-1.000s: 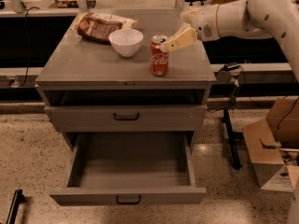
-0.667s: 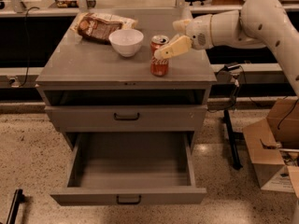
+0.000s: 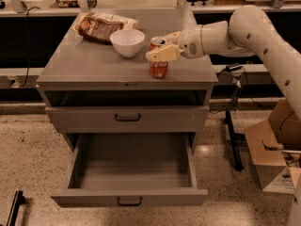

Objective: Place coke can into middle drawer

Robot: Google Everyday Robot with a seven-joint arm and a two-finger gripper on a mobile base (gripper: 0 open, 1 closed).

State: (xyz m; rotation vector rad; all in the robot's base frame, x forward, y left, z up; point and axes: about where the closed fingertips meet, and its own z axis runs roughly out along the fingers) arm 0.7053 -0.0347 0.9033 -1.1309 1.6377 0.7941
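Observation:
The coke can [image 3: 159,68] stands upright on the grey cabinet top [image 3: 94,65], just right of a white bowl. My gripper [image 3: 163,46] reaches in from the right at the can's top. One finger [image 3: 159,55] crosses in front of the can's upper part and the other [image 3: 172,35] sits behind it, so the jaws are open with the can between them. The can rests on the surface. The middle drawer [image 3: 131,171] is pulled out below and is empty, and its front has a dark bar handle [image 3: 129,201].
A white bowl [image 3: 127,41] and a brown snack bag [image 3: 101,26] sit on the cabinet top behind and left of the can. The drawer front above [image 3: 127,118] is closed. A black stand [image 3: 233,135] and cardboard boxes [image 3: 275,149] are on the floor at right.
My gripper has moved left and down toward the can. Its fingers now stand on either side of the can's top. The can and the drawer have not moved.

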